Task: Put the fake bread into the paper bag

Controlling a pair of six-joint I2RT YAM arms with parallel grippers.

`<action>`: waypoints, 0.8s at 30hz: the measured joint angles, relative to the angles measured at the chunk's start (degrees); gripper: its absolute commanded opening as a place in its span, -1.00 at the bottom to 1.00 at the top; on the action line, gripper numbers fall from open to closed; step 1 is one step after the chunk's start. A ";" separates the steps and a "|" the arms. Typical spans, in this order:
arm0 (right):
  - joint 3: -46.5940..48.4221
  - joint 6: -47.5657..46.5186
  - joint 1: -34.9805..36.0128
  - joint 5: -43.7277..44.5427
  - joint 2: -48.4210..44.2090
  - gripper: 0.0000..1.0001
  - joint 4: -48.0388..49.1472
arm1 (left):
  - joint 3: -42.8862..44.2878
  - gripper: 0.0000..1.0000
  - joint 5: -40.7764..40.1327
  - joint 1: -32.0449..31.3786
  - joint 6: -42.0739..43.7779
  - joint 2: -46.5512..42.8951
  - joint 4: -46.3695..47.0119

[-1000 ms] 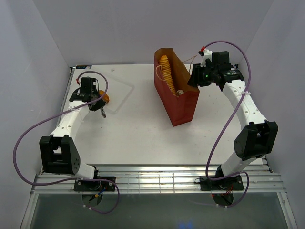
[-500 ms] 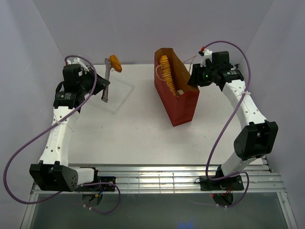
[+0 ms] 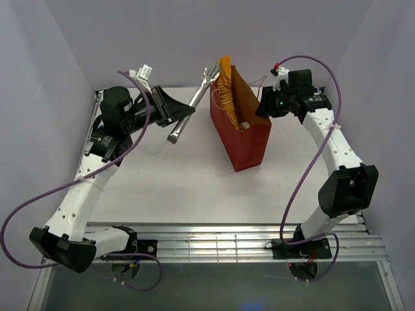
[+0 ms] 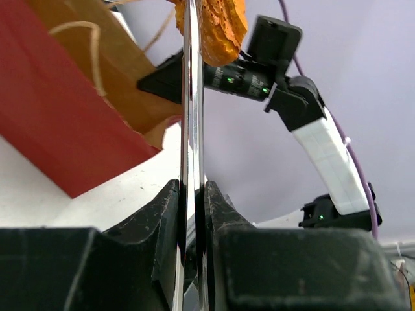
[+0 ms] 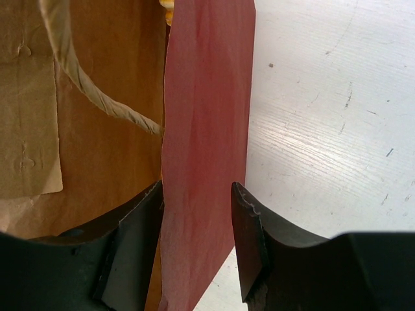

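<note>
The left jaws are pressed together on one pair of metal tongs [image 3: 193, 107], whose tips hold one orange pastry [image 3: 225, 65] at the far rim of the single paper bag [image 3: 251, 139]. The bag stands on the surface [image 3: 181, 184]. Inside it show one long ridged loaf [image 3: 227, 100] and one pale piece [image 3: 245, 124]. The right jaws are part open around the bag's wall.

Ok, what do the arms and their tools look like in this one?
The left arm and right arm have white links with black joint housings, and a purple cable loops alongside each. The right wrist shows green lights. The left tool and right tool each have two black, wedge-shaped fingers.
</note>
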 measured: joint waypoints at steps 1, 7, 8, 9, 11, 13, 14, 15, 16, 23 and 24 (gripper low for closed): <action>0.00 0.11 0.00 0.00 0.00 0.03 0.00 | 0.00 -1.00 -0.02 -1.31 -0.26 0.11 0.63; 0.00 0.42 0.00 0.22 -0.02 0.03 0.00 | 0.00 -0.98 -0.72 -6.36 -1.03 2.21 3.93; 0.00 0.46 0.00 0.28 -0.02 0.03 0.00 | 0.00 -0.95 -0.83 -6.82 -1.14 2.75 4.15; 0.00 0.50 0.00 0.44 -0.02 0.03 0.00 | 0.00 -0.95 -0.96 -7.21 -1.31 3.34 4.39; 0.00 0.52 0.00 0.66 -0.02 0.03 0.00 | 0.00 -0.91 -1.22 -8.02 -1.46 4.57 5.05; 0.00 0.50 0.00 0.83 -0.02 0.03 -0.02 | 0.00 -0.85 -1.68 -8.48 -1.66 5.90 5.60; 0.00 0.50 0.00 0.87 -0.04 0.03 -0.02 | 0.00 -0.81 -1.95 -8.57 -1.75 6.58 5.70; 0.00 0.50 0.00 0.92 -0.04 0.03 -0.02 | 0.00 -0.77 -2.12 -8.66 -1.79 7.26 5.75; 0.00 0.50 0.00 1.01 -0.02 0.03 -0.02 | 0.00 -0.73 -2.34 -8.70 -1.86 7.85 5.81; 0.00 0.48 0.00 1.38 -0.04 0.03 -0.09 | 0.00 -0.18 -4.31 -8.79 -1.84 9.73 6.10; 0.00 0.46 0.00 1.44 -0.04 0.03 -0.09 | 0.00 -0.14 -4.66 -8.79 -1.90 9.70 6.14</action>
